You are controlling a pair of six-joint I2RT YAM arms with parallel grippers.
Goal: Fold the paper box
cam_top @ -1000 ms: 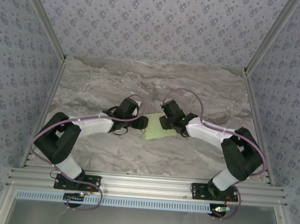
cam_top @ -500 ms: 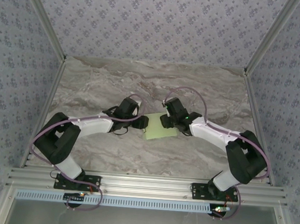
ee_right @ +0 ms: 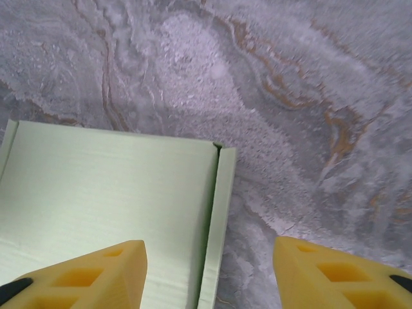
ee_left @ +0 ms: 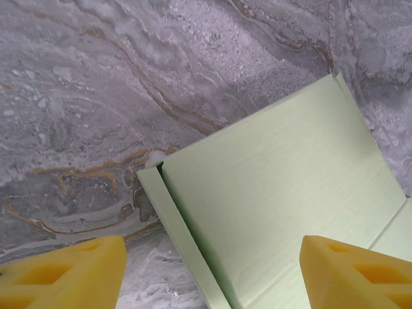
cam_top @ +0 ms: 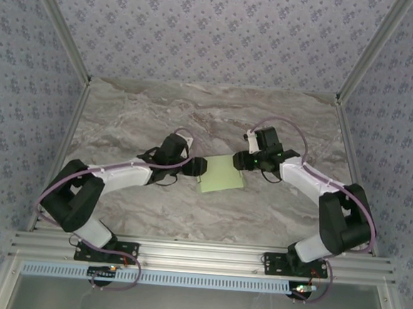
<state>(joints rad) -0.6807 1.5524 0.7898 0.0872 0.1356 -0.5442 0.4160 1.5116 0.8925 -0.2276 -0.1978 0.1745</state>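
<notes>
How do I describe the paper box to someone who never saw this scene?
Start from the grey marble table; look at its middle, between the left arm and right arm. There lies the paper box, a shallow pale-green card tray, the only green thing.

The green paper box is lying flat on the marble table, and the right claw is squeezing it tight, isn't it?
Not quite. The paper box does lie flat on the marble table, but the right claw is not squeezing it. The right wrist view shows its yellow fingers spread wide apart over the box's edge, gripping nothing.
</notes>
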